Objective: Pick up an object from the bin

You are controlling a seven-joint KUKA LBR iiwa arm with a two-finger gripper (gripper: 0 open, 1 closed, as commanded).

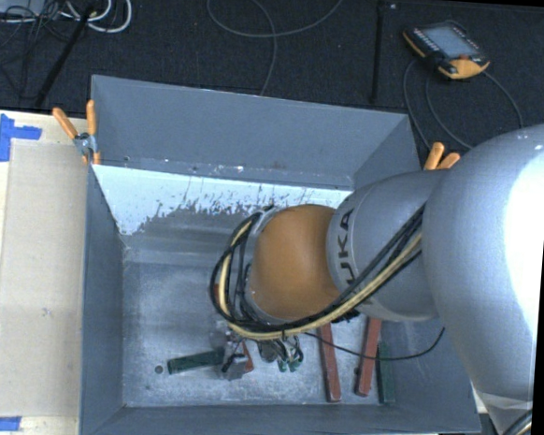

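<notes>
Claw (234, 361) low beside dark green flat stick (193, 364), grey metal bin (104, 321) front | claw's opening: cannot tell | stick likely light, stiff; take mid-length.

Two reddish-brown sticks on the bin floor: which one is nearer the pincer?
The view-left stick. It lies between the pincer and the other stick, which sits further toward the view's right.

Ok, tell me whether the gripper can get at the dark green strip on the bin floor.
Probably yes: the gripper sits at one end of the dark green strip; nothing lies on it, and the reddish sticks lie well apart.
</notes>
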